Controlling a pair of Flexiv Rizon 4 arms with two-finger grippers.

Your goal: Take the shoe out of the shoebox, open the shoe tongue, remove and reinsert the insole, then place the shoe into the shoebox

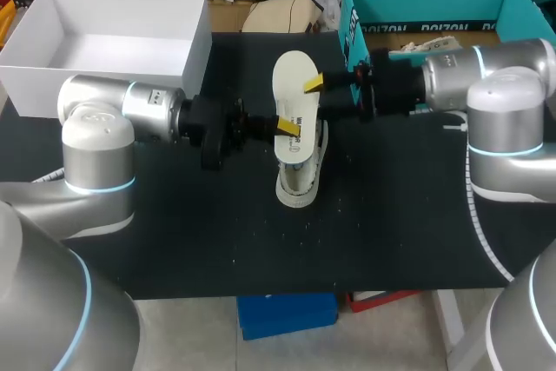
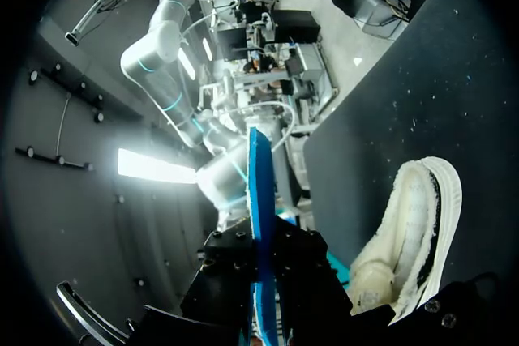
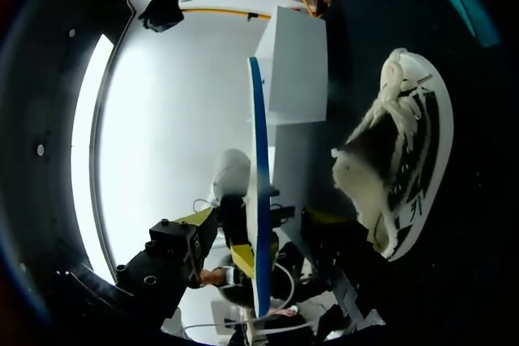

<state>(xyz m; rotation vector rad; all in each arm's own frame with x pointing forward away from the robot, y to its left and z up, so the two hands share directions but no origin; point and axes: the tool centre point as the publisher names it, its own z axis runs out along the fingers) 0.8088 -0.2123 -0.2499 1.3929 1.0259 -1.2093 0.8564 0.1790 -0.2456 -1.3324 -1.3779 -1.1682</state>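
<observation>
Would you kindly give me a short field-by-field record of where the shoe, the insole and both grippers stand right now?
insole: out of the shoe, held in the air above it
left gripper: shut on the insole's near end
right gripper: shut on the insole's far half
shoe: on the black table, in neither gripper
white box: far left, no shoe inside
teal box: far right, no shoe inside

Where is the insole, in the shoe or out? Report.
Out. The insole hangs above the shoe, held by the left gripper and right gripper.
</observation>
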